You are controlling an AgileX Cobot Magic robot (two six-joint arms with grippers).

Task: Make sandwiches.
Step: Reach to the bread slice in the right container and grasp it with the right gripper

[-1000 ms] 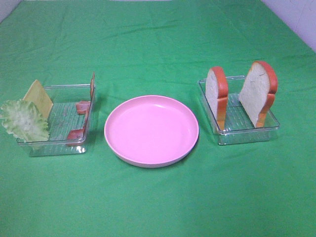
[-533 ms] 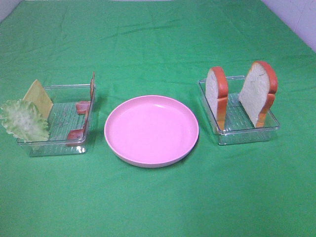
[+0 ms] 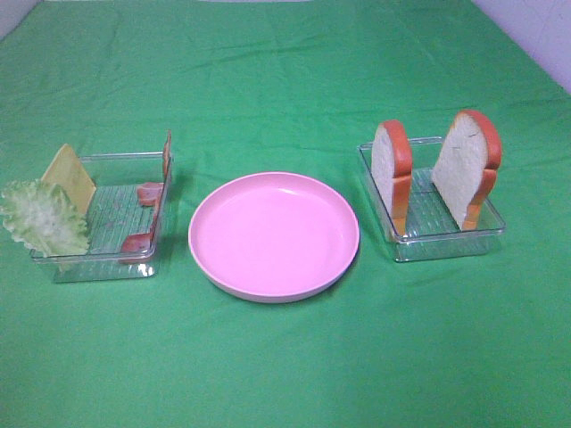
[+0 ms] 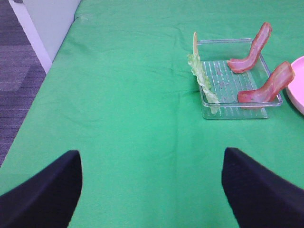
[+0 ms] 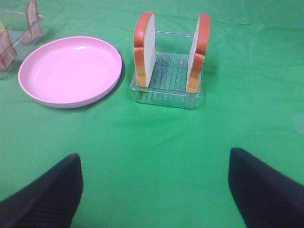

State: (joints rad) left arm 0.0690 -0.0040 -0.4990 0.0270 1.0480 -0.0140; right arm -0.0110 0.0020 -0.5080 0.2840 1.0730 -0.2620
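Two bread slices (image 5: 145,47) stand upright in the clear tray (image 5: 166,99) ahead of the right claw (image 5: 154,154), long axes vertical, thin edges facing it, probably so its parted jaws can straddle one. Lettuce (image 4: 204,80), cheese (image 4: 194,42) and bacon strips (image 4: 268,85) lean in a second tray (image 4: 232,110) ahead of the left claw (image 4: 149,152), also spread and empty.

No change to tell from a second ago to now in the high view: no shift of lettuce leaf (image 3: 43,217), bacon strips (image 3: 136,242), bread slices (image 3: 466,160) or pink plate (image 3: 272,234).
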